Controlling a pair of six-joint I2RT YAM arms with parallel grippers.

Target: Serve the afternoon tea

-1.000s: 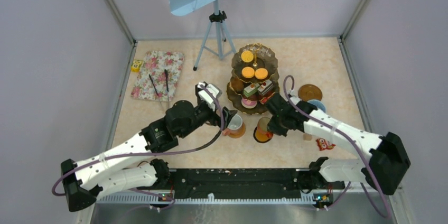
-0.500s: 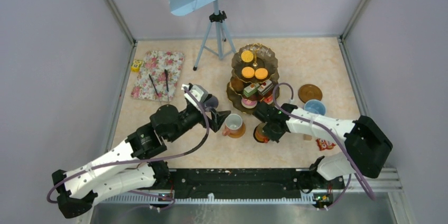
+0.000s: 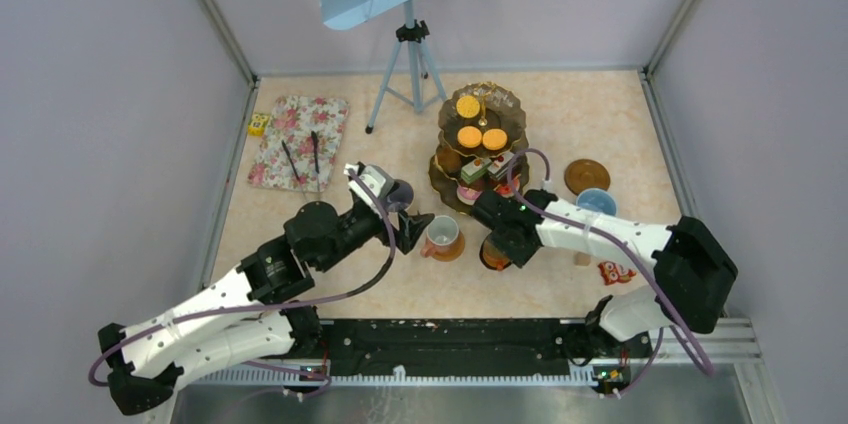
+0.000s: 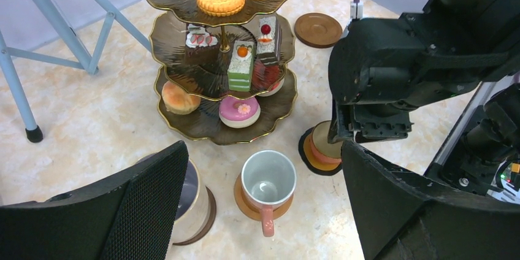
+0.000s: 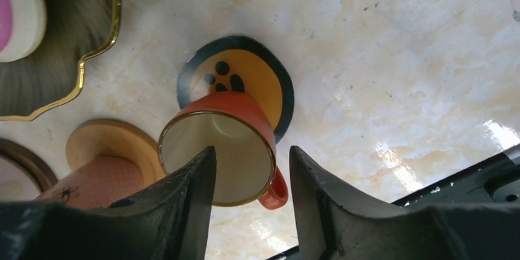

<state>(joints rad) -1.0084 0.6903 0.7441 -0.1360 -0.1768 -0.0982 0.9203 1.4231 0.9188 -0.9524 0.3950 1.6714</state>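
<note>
The dark three-tier stand (image 3: 480, 139) holds orange tarts and small cakes; it also shows in the left wrist view (image 4: 224, 57). One pink-handled mug (image 4: 268, 180) stands on a round coaster (image 4: 245, 202), between the wide-open fingers of my left gripper (image 4: 265, 168) and below them. The lilac-white mug (image 4: 190, 202) stands beside it. My right gripper (image 5: 251, 156) is open, its fingers straddling the handle-side wall of the orange-brown mug (image 5: 227, 143) on a black-rimmed coaster (image 5: 245, 73). The light blue mug (image 3: 598, 202) and a brown coaster (image 3: 586, 176) sit at the right.
A floral mat (image 3: 298, 139) with black tongs lies at the back left beside a small yellow object (image 3: 258, 124). A tripod (image 3: 405, 64) stands behind the stand. A red-and-white item (image 3: 612, 272) lies at the front right.
My left gripper has drawn back to the left from the mug on its coaster. My right gripper has opened at the orange-brown mug.
</note>
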